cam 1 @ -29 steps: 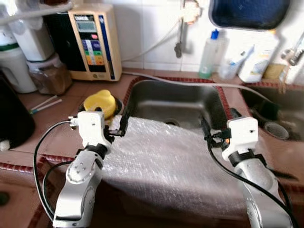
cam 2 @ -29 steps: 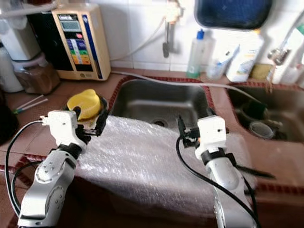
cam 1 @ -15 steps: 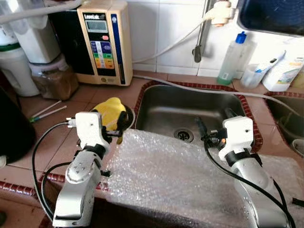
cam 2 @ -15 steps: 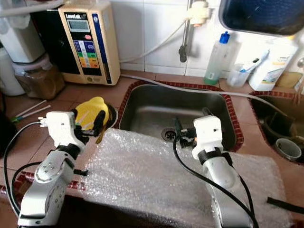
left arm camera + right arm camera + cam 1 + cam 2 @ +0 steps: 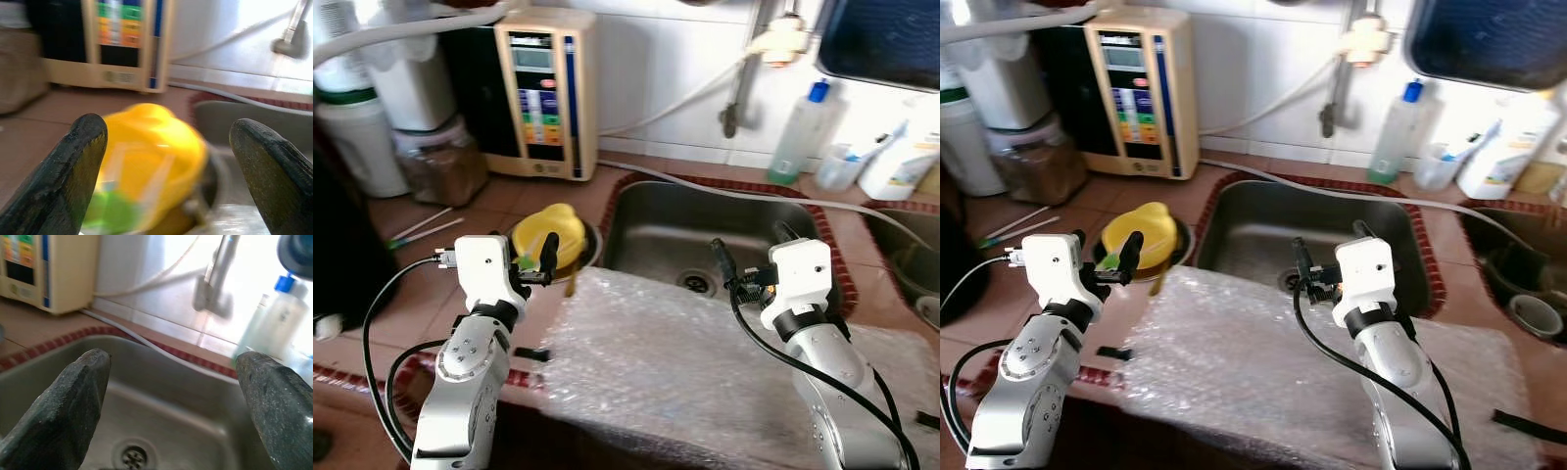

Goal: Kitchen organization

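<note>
A sheet of bubble wrap (image 5: 705,372) lies over the counter's front edge, its far edge at the steel sink (image 5: 724,220). A yellow lid-like thing (image 5: 548,233) sits in a dark bowl left of the sink. My left gripper (image 5: 1108,247) is open just in front of it, level with the wrap's far left corner. The left wrist view has the yellow thing (image 5: 151,156) between the fingers (image 5: 73,176), with something green (image 5: 112,213) below. My right gripper (image 5: 751,250) is open over the sink's near rim, with the drain (image 5: 131,458) ahead.
A beige water unit (image 5: 548,93), a jar (image 5: 435,162) and a white container (image 5: 362,137) stand at the back left. A tap (image 5: 734,108) and bottles (image 5: 800,132) are behind the sink. A second basin (image 5: 911,259) is at the right. Sticks (image 5: 426,227) and a small black piece (image 5: 533,352) lie on the counter.
The whole picture has shifted, so the camera moved. The wrap's far edge has come back toward the counter's front, baring the drain. My left gripper now sits closer to the yellow thing.
</note>
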### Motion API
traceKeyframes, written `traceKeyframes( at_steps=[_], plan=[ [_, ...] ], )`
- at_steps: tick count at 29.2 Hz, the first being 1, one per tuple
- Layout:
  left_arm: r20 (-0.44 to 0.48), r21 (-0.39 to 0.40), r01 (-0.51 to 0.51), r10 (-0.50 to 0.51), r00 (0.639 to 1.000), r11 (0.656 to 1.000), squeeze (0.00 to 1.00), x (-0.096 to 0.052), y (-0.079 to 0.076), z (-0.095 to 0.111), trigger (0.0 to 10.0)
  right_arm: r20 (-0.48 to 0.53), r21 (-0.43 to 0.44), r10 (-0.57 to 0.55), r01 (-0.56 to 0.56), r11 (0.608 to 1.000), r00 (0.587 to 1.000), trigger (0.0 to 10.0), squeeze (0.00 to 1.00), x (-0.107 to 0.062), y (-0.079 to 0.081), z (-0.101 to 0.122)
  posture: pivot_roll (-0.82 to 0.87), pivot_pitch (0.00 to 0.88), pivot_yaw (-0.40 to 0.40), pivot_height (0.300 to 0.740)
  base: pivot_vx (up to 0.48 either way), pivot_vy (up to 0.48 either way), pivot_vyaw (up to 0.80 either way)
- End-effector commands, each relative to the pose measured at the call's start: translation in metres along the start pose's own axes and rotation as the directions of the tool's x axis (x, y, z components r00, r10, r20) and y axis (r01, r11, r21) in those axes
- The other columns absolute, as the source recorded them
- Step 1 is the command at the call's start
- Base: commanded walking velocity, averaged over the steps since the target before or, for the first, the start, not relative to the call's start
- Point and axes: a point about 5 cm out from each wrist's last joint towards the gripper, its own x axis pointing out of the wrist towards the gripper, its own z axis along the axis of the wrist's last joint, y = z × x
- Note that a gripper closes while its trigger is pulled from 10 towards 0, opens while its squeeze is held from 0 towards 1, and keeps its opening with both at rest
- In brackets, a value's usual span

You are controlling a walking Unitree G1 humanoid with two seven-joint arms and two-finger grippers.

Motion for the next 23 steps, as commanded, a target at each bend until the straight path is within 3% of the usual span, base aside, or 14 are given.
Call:
traceKeyframes(
  at_steps=[1,13,15,23],
  plan=[
    [-0.012,0.007,-0.001,0.001,1.000,1.000,0.00,0.0002,0.0015,-0.0013,10.0,0.002,-0.006,0.007,-0.007,1.000,1.000,10.0,0.00,0.0014,-0.0001,0.0005,-0.01,0.000,-0.004,0.740,0.000,-0.307,0.00],
    [-0.012,0.007,-0.001,0.001,1.000,1.000,0.00,-0.0003,0.0012,-0.0010,10.0,0.000,-0.015,0.018,-0.018,1.000,1.000,10.0,0.00,0.0011,0.0012,-0.0005,-0.01,0.000,-0.006,0.740,0.000,-0.298,0.00],
    [0.006,-0.023,-0.001,0.001,1.000,1.000,0.00,-0.0005,0.0009,0.0007,10.0,0.000,-0.015,0.019,-0.019,1.000,1.000,10.0,0.00,0.0008,0.0017,-0.0006,-0.01,0.000,-0.006,0.740,0.000,0.000,0.00],
    [0.008,0.000,-0.015,0.015,1.000,1.000,0.00,0.0000,0.0028,0.0019,10.0,0.009,-0.017,0.029,-0.029,0.999,1.000,10.0,0.00,0.0012,0.0053,0.0008,0.00,0.000,-0.003,0.740,0.000,0.000,0.00]
  ],
)
